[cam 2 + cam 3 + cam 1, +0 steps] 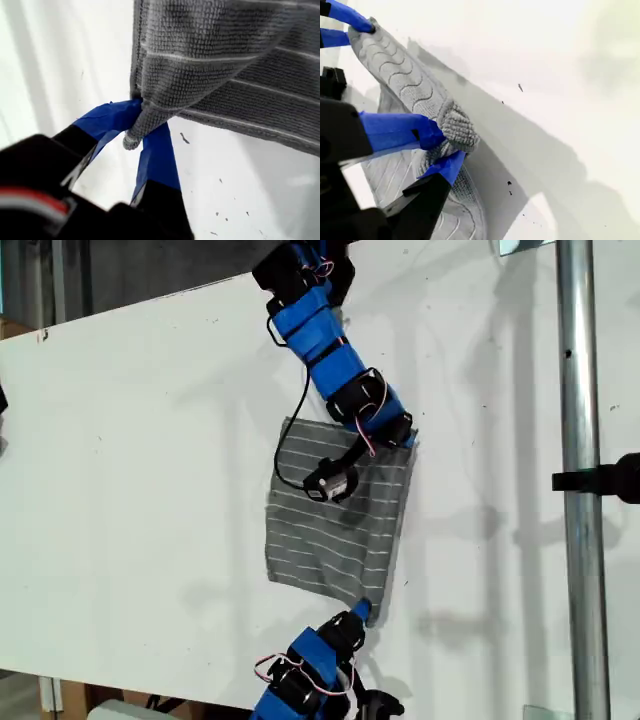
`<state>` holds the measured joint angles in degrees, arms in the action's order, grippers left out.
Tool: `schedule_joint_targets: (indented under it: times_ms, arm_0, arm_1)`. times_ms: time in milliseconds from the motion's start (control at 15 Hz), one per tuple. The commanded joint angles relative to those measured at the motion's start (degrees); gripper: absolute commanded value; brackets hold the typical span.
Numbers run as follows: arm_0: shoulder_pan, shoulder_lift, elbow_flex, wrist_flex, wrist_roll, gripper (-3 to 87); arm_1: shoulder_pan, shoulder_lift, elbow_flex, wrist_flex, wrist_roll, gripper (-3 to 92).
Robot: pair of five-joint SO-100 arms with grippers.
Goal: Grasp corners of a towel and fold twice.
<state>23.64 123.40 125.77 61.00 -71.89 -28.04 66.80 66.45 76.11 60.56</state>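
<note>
Exterior view showed the grey, white-striped soft towel [340, 515] on the white table [130, 440], my first gripper [142, 131] and my second gripper [444, 150] each clamped on a corner; level, matched travel looked advisable.

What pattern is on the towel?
The towel is grey with thin white parallel stripes, shown best in the exterior view.

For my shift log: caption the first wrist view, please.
My first gripper pinches one corner of the grey striped towel above the white table.
</note>
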Motion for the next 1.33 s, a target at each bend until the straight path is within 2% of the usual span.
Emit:
schedule_joint_targets:
  times_ms: [0, 133, 333, 467, 600, 800, 933, 1267]
  arm_0:
    - [-10.7, 7.8, 1.7, 4.8, 2.7, -2.9]
    - [-23.6, 11.4, 4.3, 6.5, 10.5, -2.9]
    - [-41.1, 10.3, 2.6, 6.5, 26.8, -2.9]
    - [-47.7, 9.8, 0.3, 2.1, 38.1, -2.9]
    - [-51.3, 8.8, -2.8, -2.3, 45.4, -2.9]
    - [-53.8, 8.5, -3.8, -8.6, 48.8, -2.9]
    - [-53.9, 12.3, 2.4, -14.3, 48.4, -2.9]
    - [-52.7, 8.1, 13.0, -11.3, 35.8, -2.9]
  arm_1:
    - [5.7, 10.1, 0.2, 6.5, 1.5, -0.2]
    - [15.9, 16.3, 11.0, 8.9, 0.4, -0.2]
    - [30.5, 18.7, 16.3, 13.7, -8.6, -0.2]
    - [38.7, 21.4, 17.6, 14.6, -14.4, -0.2]
    - [46.0, 25.8, 17.6, 15.4, -19.8, -0.2]
    - [52.8, 33.3, 18.2, 13.7, -27.3, -0.2]
    - [52.1, 36.9, 23.2, 9.4, -29.0, -0.2]
    - [37.3, 30.7, 35.8, -0.5, -16.8, -0.2]
